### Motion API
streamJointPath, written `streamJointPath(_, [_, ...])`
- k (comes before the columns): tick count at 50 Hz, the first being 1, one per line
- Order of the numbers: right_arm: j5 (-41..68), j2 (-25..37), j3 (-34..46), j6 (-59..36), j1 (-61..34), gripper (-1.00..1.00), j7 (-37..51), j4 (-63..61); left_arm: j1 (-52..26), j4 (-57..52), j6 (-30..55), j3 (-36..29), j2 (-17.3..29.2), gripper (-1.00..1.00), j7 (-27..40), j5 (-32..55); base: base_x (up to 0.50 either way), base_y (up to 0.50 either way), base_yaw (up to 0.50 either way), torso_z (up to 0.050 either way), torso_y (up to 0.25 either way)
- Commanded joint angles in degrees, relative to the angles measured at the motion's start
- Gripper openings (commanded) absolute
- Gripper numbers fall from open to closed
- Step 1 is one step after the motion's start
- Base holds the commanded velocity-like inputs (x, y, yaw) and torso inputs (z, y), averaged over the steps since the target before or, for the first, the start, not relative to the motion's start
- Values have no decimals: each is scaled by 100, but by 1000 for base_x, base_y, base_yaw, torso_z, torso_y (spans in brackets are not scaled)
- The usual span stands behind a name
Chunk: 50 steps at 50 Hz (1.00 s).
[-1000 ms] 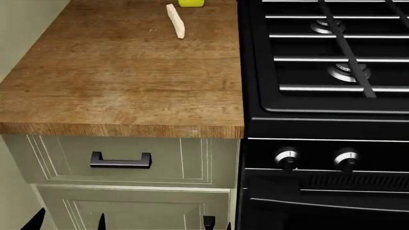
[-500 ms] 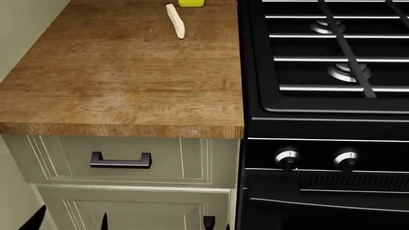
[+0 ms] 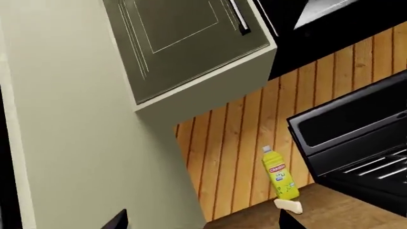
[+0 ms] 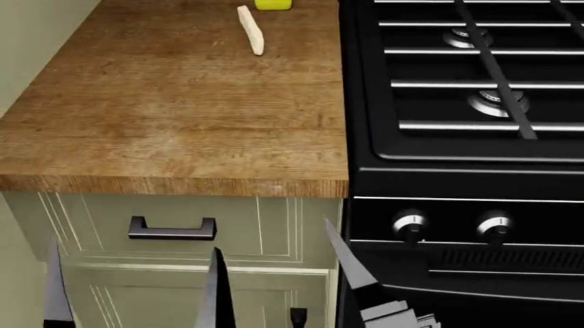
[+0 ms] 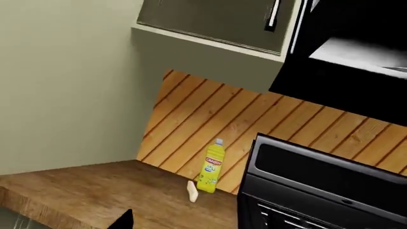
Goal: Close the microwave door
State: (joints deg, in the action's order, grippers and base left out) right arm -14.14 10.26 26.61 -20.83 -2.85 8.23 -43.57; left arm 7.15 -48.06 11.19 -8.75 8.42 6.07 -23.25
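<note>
The black microwave (image 5: 346,45) hangs above the stove, beside the upper cabinet, and also shows in the left wrist view (image 3: 330,21). It is out of the head view. How far its door stands open I cannot tell. My left gripper (image 4: 134,247) is open in front of the drawer, fingertips wide apart in its wrist view (image 3: 202,217). My right gripper (image 5: 203,222) is low at the counter's front corner. One of its fingers (image 4: 351,270) shows in the head view and one fingertip far to the side in its wrist view, so it is open. Both are empty and far below the microwave.
A wooden counter (image 4: 174,116) holds a yellow bottle (image 5: 211,167) and a pale stick-shaped object (image 4: 250,29) near the slatted back wall. The black stove (image 4: 474,89) stands to the right, its knobs (image 4: 411,225) at the front. A drawer handle (image 4: 171,229) sits below the counter edge.
Both grippers have risen from the bottom edge of the head view; the left fingers and one right finger now reach up to drawer height.
</note>
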Motion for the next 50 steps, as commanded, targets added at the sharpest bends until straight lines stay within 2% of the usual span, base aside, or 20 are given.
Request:
streamJointPath(1, [-508,-110,331,-673,-235,100,-157,-1435,270,-1193,-331,580,-838,100,-1068,-978,0,0,0,0,0])
streamJointPath(8, [-511,-191,185,-696,-325,100,-147,-1606,390,-1194,-546,691,-839,100,-956,-969,0,0,0,0,0])
streamJointPath(15, [-873,-1016,-742,185,-64,100,-787,-1641,418,-1194,-632,652,-840,100,-942,-1068,0,0,0,0,0])
streamJointPath(21, [-922,-1019,-779,281,-88,100,-767,-1641,427,-1194,-682,619,-840,100,-949,-1109,0,0,0,0,0])
streamJointPath(28, [-1840,-871,-496,676,93,100,-922,-1610,409,-1194,-684,588,-839,100,-973,-1170,2,0,0,0,0])
streamJointPath(32, [-2266,-645,-396,1001,177,100,-711,-1397,410,-1194,-702,570,-839,100,-983,-1203,461,0,0,0,0])
streamJointPath(50, [-1995,-624,-357,792,160,100,-701,-1508,413,-1194,-708,451,-839,100,-1017,-1366,500,0,0,0,0])
